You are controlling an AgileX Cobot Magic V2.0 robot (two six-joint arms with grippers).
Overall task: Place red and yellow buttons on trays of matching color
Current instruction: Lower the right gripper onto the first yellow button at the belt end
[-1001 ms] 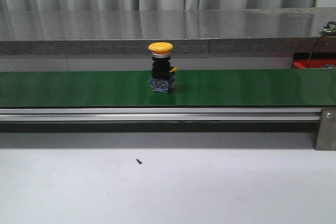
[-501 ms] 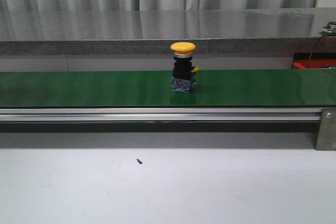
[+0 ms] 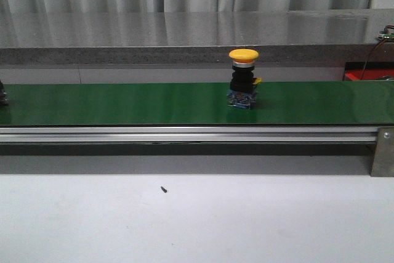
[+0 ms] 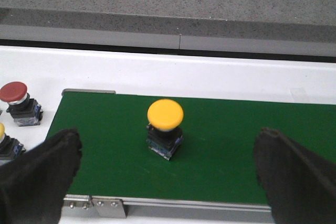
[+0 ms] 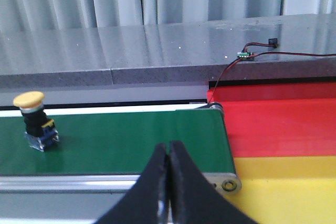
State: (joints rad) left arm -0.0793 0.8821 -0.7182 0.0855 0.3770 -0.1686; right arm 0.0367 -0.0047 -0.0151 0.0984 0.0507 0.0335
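A yellow button [image 3: 244, 80] stands upright on the green belt [image 3: 123, 104], right of its middle. The right wrist view shows a yellow button [image 5: 34, 119] on the belt, well short of its end. Past that end lie the red tray [image 5: 283, 121] and the yellow tray [image 5: 294, 187]. My right gripper [image 5: 169, 148] is shut and empty, above the belt's near rail. My left gripper [image 4: 168, 177] is open over the belt's start, with a yellow button [image 4: 165, 127] upright on the belt beyond its fingers. A red button [image 4: 16, 102] stands off the belt on the white surface.
Another yellow button [image 4: 5, 142] sits beside the red one, off the belt. A dark part [image 3: 2, 93] shows on the belt at the front view's left edge. A grey ledge [image 3: 197, 29] runs behind the belt. Wires [image 5: 247, 59] lie on it near the trays.
The yellow button has travelled to the right along the belt. A dark part has come into the front view at the belt's left edge.
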